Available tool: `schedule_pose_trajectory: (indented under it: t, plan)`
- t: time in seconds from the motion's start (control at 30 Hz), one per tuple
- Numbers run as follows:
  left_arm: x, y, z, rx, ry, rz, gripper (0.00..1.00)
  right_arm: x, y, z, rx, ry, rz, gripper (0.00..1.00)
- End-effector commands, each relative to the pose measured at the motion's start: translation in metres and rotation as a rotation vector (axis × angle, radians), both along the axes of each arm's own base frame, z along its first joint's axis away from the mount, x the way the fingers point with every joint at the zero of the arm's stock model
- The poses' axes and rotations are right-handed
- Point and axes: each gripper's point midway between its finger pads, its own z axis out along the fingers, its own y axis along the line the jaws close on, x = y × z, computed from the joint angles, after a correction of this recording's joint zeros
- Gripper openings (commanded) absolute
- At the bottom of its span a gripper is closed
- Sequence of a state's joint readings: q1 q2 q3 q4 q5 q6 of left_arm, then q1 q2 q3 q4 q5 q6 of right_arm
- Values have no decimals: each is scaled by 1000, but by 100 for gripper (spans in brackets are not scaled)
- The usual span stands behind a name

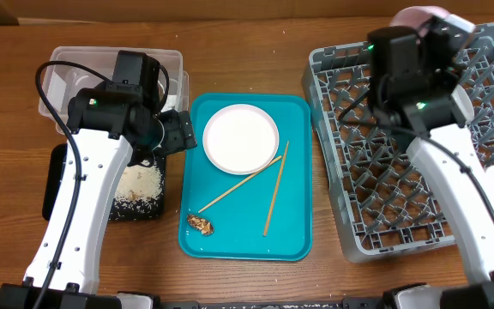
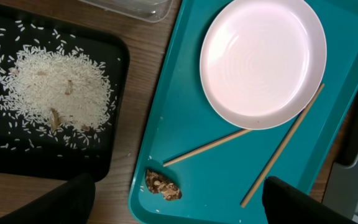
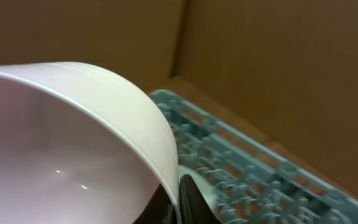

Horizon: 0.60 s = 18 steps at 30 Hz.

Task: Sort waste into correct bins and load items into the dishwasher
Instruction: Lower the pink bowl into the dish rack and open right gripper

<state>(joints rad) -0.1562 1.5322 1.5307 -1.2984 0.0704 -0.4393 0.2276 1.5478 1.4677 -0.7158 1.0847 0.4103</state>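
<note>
Pinching the smooth pink bowl (image 3: pixel 73 155) by its rim, the right gripper (image 3: pixel 178 202) holds it over the grey lattice rack (image 1: pixel 401 172); the left gripper (image 2: pixel 185 208) gapes empty by a teal tray (image 2: pixel 166 124) bearing two thin wooden chopsticks (image 2: pixel 210 146) and one round white plate (image 2: pixel 263 59).

Left arm (image 1: pixel 84 202) comes up from the near left edge, elbow bent, wrist swung toward the right with its camera looking straight down. Left gripper (image 1: pixel 177 130) is spread wide, the two dark fingers (image 2: pixel 51 202) far apart and empty. Over on the right, the right arm (image 1: pixel 461 193) stretches away to the far side. Right gripper (image 3: pixel 178 202) is clamped tight on the rim of the pink bowl (image 3: pixel 73 149), holding it tilted.
</note>
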Motion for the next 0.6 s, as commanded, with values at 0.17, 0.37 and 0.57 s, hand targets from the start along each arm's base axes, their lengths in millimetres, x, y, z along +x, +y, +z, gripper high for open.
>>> schedule_pose_trajectory:
  t: [0.17,0.37,0.57]
  plan:
    - [1,0,3,0,-9,2,88,16,-57,-62,-86,172,-187,4]
    - [0,0,2,2,-2,2,88,35,-49,-116,-32,280,-132,4]
    - [0,0,2,2,-2,2,88,35,-45,-158,-1,362,-139,4]
